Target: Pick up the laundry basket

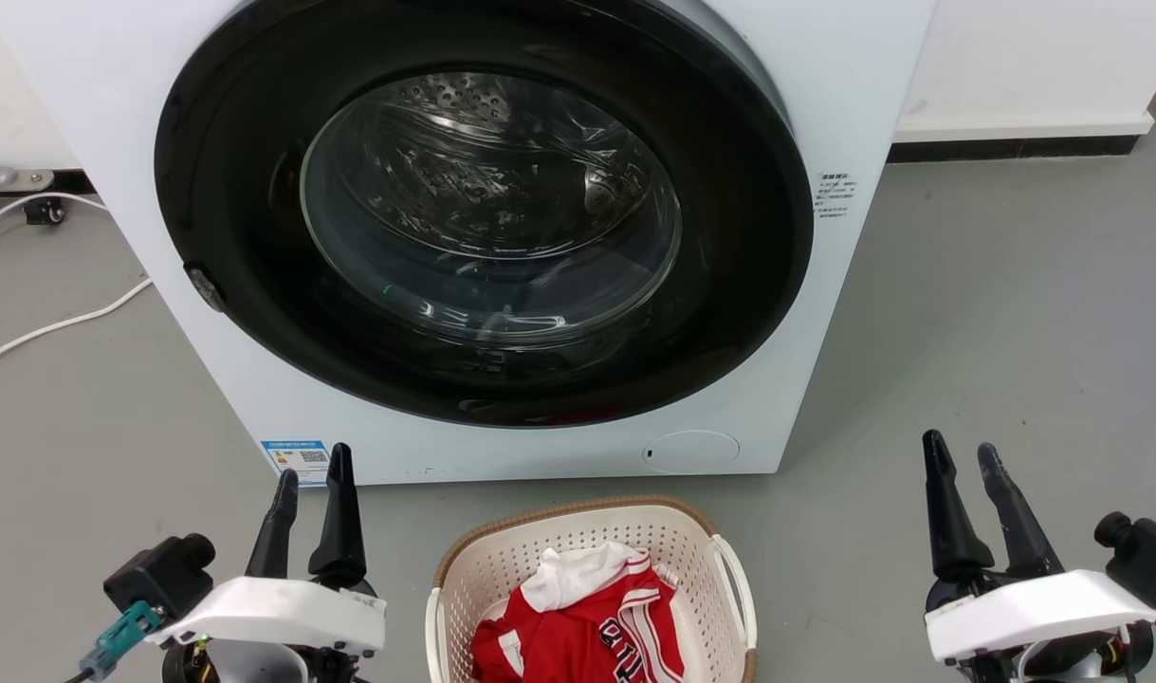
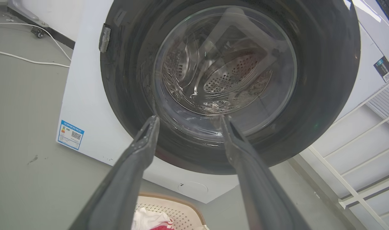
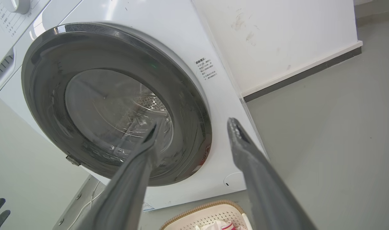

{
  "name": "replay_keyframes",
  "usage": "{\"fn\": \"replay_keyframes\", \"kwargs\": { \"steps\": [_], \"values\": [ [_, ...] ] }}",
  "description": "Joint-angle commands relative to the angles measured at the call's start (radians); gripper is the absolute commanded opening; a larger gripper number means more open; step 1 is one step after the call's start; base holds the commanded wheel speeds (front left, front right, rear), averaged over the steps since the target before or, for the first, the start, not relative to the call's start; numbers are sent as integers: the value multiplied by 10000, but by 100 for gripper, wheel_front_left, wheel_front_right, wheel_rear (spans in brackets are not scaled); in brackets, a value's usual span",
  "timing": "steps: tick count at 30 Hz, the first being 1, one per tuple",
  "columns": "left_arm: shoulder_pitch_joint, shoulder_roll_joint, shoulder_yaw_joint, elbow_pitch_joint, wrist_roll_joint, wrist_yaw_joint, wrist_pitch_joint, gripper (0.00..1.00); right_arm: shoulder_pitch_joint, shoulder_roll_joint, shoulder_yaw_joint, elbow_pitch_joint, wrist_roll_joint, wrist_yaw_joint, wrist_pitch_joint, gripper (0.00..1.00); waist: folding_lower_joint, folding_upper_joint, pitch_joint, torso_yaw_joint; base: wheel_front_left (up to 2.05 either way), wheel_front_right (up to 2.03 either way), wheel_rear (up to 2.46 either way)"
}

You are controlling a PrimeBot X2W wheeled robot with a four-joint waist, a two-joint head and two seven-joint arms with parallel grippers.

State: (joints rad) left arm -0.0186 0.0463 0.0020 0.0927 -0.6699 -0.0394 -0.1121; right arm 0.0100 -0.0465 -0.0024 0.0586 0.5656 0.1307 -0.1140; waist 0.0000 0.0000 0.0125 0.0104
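The laundry basket stands on the grey floor at the bottom centre of the head view, cream and perforated with a brown woven rim and a white loop handle. A red and white garment lies inside it. To its left my left gripper is open with fingers pointing up and nothing between them. My right gripper is open and bare too, well right of the basket. The basket's far rim shows low between my left gripper fingers, and again under my right gripper.
A white washing machine with a shut round glass door stands just behind the basket. White cables lie on the floor at left. A wall with a dark baseboard runs at the back right. A white rack stands beside the machine.
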Motion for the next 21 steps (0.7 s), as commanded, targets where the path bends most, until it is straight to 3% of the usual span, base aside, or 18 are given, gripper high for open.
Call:
{"fn": "replay_keyframes", "kwargs": {
  "steps": [1, 21],
  "values": [
    [38, 38, -68, -76, 462, 62, -133, 100, 55, -39, 58, -179, -467, 0, -112, 100, 0, 0, -8, 8, 0, 0, 0],
    [269, 42, -332, -40, 2581, 139, -632, 100, 474, -46, 57, -473, -2781, 0, -615, 100, 0, 0, -70, 65, 0, 0, 0]
  ]
}}
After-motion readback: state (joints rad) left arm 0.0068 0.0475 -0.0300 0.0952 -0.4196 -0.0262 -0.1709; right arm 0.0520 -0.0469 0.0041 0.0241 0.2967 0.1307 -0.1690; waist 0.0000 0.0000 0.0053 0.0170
